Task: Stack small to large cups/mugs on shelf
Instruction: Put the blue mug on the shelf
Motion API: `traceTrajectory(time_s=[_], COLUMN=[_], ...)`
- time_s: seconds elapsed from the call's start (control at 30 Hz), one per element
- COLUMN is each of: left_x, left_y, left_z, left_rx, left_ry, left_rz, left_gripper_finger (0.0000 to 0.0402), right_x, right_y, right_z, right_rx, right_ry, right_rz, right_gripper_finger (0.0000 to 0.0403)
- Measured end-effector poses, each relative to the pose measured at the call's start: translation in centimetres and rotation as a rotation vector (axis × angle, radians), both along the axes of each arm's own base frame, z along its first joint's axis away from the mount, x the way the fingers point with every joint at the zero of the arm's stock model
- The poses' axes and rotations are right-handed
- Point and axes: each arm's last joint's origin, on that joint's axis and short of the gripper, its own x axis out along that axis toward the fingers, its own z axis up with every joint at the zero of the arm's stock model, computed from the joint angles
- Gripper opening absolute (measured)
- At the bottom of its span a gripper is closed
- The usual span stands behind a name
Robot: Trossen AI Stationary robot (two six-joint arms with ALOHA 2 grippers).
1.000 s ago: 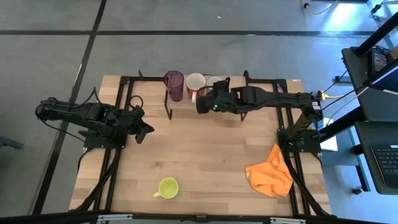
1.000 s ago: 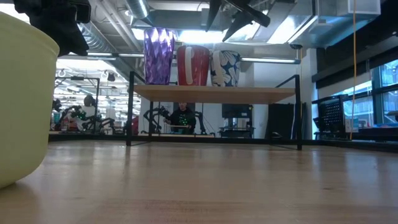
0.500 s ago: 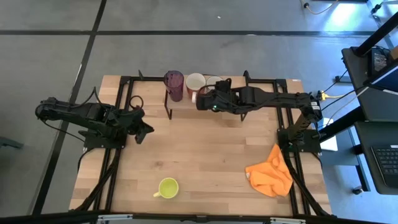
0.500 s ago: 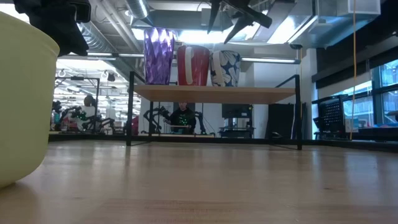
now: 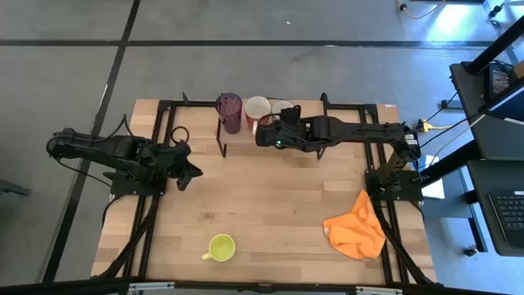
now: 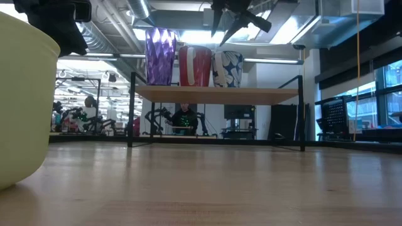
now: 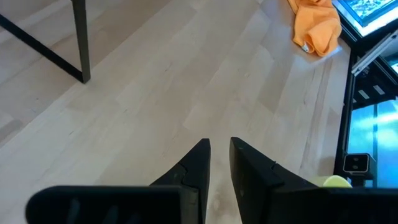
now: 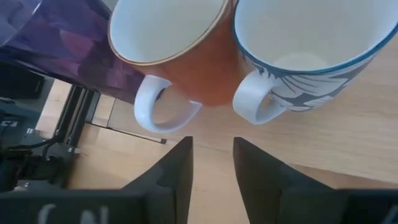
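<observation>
Three vessels stand upright in a row on their bases on the shelf [image 6: 217, 95]: the purple tumbler [image 5: 229, 111], the reddish-brown mug [image 5: 258, 108] and the white patterned mug [image 5: 283, 106]. My right gripper [image 5: 262, 135] is open and empty, hovering just in front of the two mugs' handles [image 8: 165, 107]. In the right wrist view its fingertips [image 8: 212, 155] lie between the reddish-brown mug [image 8: 180, 56] and the patterned mug [image 8: 298, 56]. The yellow-green mug [image 5: 220, 247] stands on the table near the front edge. My left gripper [image 5: 191, 173] is slightly open and empty, above the table's left side.
An orange cloth [image 5: 356, 229] lies crumpled at the table's right front. The shelf's black legs [image 7: 79, 43] stand at the table's far middle. The shelf board has bare room to the right of the patterned mug [image 6: 270, 94]. The yellow-green mug fills the low view's left edge [image 6: 19, 94].
My right gripper has gone a little toward the table's left edge, staying above the front of the shelf.
</observation>
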Motion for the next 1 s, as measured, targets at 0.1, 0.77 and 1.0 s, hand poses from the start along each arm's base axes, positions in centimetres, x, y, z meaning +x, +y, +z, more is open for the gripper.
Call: traceTrajectory(time_s=[0.1, 0.77, 1.0], left_x=[0.0, 0.0, 0.0], left_y=[0.0, 0.0, 0.0], left_z=[0.0, 0.0, 0.0], left_rx=[-0.009, -0.001, -0.001], left_ry=[0.002, 0.002, 0.002], left_rz=[-0.01, -0.013, -0.012], left_gripper_finger=[0.0055, 0.0055, 0.0055], right_x=[0.0, 1.3, 1.5], right_y=[-0.1, -0.7, -0.3], right_z=[-0.1, 0.9, 1.1], right_rx=[-0.012, -0.089, -0.245], right_ry=[0.009, -0.081, 0.061], right_rz=[-0.001, 0.102, 0.369], right_gripper_finger=[0.0115, 0.0054, 0.0009])
